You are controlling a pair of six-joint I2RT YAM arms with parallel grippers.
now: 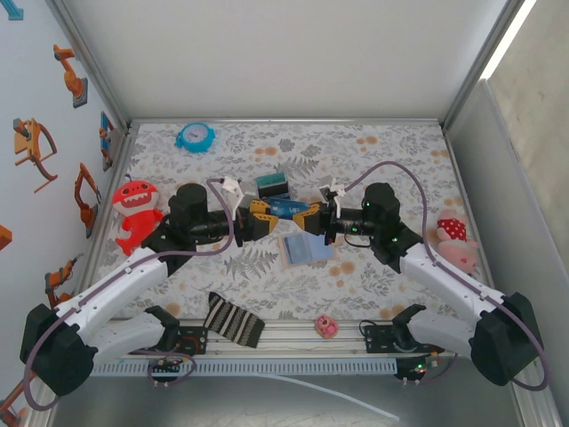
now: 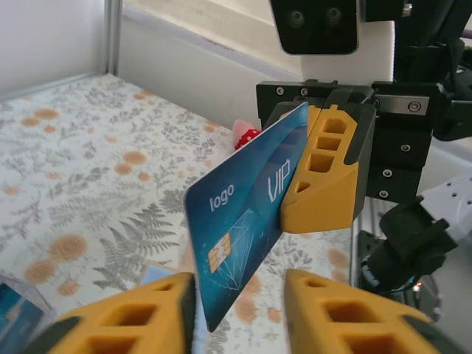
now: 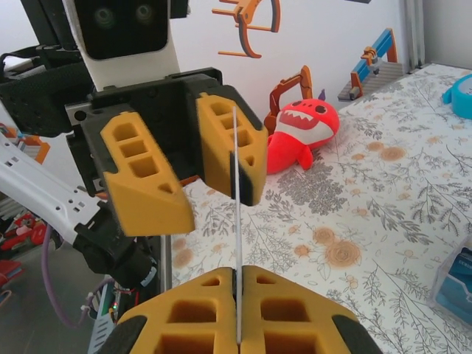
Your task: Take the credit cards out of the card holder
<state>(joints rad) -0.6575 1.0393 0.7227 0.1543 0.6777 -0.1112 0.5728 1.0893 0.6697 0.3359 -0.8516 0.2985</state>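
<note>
- The holder [image 1: 307,247] is lying open and flat on the floral surface [image 1: 382,151], showing a pale blue, squarish inside. Its fold and pockets are looking too small to make out.
- In the top view it is sitting at about 5 o'clock from the blue card [image 1: 286,209], just beside the right gripper [image 1: 307,218] and apart from the card.
- The card is hanging above the surface between the two arms, with the left gripper [image 1: 269,216] facing it from 9 o'clock.
- A dark flat piece [image 1: 273,185] is lying at 11 o'clock from the card; I cannot tell what it is.
- The left wrist view is giving the card's [image 2: 243,221] face, which the top view shows less clearly: "logo", "VIP" and a gold chip.
- There the right gripper [image 2: 310,173] is pinching the card's far edge with closed jaws, while the left gripper's [image 2: 240,295] own jaws are standing parted at the bottom, the card's near edge between them.
- The right wrist view is showing the card [image 3: 237,221] edge-on as a thin pale line, clamped in the right gripper [image 3: 238,295].
- Opposite, the left gripper [image 3: 212,203] is gaping, with the card running close along one finger [image 3: 228,147].
- A red shark toy [image 3: 306,129] is lying behind.
</note>
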